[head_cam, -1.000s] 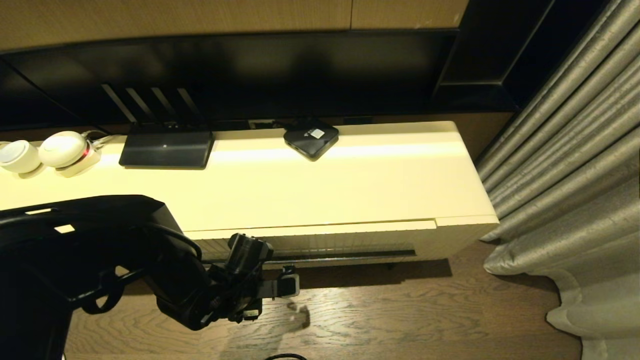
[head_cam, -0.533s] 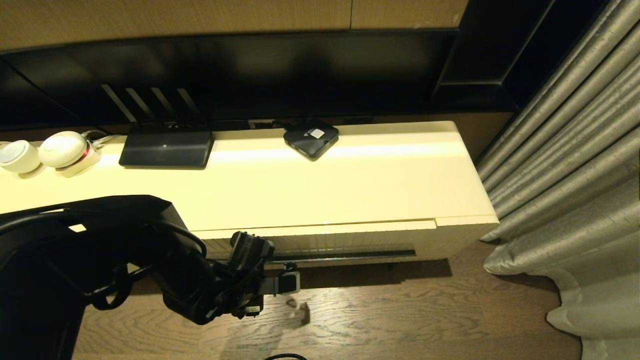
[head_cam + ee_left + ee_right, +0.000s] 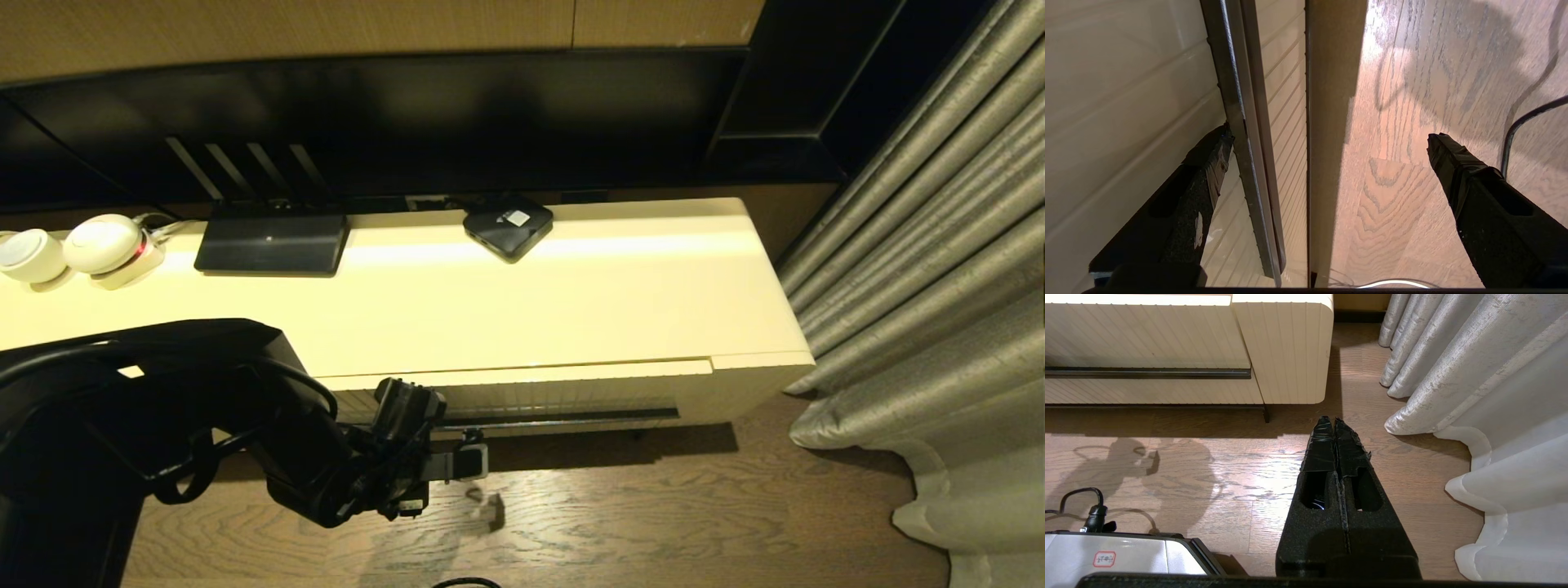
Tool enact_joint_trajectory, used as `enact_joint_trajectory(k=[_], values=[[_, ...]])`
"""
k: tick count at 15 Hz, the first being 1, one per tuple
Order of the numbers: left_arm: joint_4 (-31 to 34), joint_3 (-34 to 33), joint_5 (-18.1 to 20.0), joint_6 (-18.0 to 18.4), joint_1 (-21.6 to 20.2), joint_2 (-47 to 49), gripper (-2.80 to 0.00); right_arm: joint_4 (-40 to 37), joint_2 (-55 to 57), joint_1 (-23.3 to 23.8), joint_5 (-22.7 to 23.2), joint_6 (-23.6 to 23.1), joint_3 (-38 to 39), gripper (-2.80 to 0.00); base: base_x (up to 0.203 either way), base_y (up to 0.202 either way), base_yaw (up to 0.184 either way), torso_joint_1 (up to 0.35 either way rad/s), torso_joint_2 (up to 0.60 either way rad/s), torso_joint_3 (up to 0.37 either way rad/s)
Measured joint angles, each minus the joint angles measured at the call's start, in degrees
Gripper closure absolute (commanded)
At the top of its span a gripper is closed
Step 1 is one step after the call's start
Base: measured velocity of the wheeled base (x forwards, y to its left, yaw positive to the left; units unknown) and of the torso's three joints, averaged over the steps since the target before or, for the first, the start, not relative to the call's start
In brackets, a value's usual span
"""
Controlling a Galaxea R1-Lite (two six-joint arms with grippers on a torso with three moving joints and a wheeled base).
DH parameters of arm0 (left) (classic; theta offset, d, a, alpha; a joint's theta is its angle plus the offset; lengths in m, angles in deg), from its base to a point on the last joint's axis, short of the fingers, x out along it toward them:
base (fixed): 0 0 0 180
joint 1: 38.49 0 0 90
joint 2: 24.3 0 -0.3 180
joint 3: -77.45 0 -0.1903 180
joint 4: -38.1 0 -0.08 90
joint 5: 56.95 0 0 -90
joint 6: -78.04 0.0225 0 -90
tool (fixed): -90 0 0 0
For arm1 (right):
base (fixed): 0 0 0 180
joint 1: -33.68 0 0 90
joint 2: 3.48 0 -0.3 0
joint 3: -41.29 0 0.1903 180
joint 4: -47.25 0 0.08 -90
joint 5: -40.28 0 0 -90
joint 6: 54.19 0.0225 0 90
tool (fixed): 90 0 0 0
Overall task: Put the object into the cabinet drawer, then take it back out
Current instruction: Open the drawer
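Compared with a second ago, the left arm is sitting a little nearer the cabinet, and the left end effector (image 3: 473,482) is now hanging slightly closer to the handle slot; everything on the worktop is lying where it was.

Going from left to right: two white round devices (image 3: 73,249) are sitting at the far left of the cream worktop (image 3: 571,310), then a flat black router (image 3: 271,242) with its aerials leaning back, then a small black square box (image 3: 508,226) near the back edge. The bottle is showing in no view. Below the worktop's front edge, the cabinet drawer (image 3: 563,398) is sitting shut, its ribbed front flush and the dark handle slot (image 3: 563,419) running along its lower edge.

The left end effector is standing spread wide and empty, one finger (image 3: 1200,183) lying against the drawer front by the slot, the other finger (image 3: 1474,183) out over the wooden floor (image 3: 694,506). Open floor is stretching in front of the cabinet towards the grey curtains (image 3: 931,286) on the right. The right end effector (image 3: 1335,424) is hanging clenched with nothing in it, low above the floor, well back from the cabinet's rounded corner.
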Motion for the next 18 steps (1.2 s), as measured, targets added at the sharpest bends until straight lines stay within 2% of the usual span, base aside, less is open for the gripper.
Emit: enact_joint_trajectory(k=[12, 15, 18], values=[[2.37, -0.77, 0.33, -0.23, -0.05, -0.05, -2.8, 0.0, 0.0, 0.0, 0.01, -0.01, 0.0, 0.0, 0.0, 0.0, 0.0, 0.0, 0.0, 0.0], [4.19, -1.21, 2.77, -0.28, -0.18, -0.59, -2.8, 0.0, 0.0, -0.02, 0.01, -0.01, 0.0, 0.0, 0.0, 0.0, 0.0, 0.0, 0.0, 0.0], [5.91, -1.31, 3.35, -0.28, -0.24, -1.58, -2.8, -0.02, 0.0, 0.0, 0.03, 0.0, 0.0, 0.0, 0.0, 0.0, 0.0, 0.0, 0.0, 0.0]])
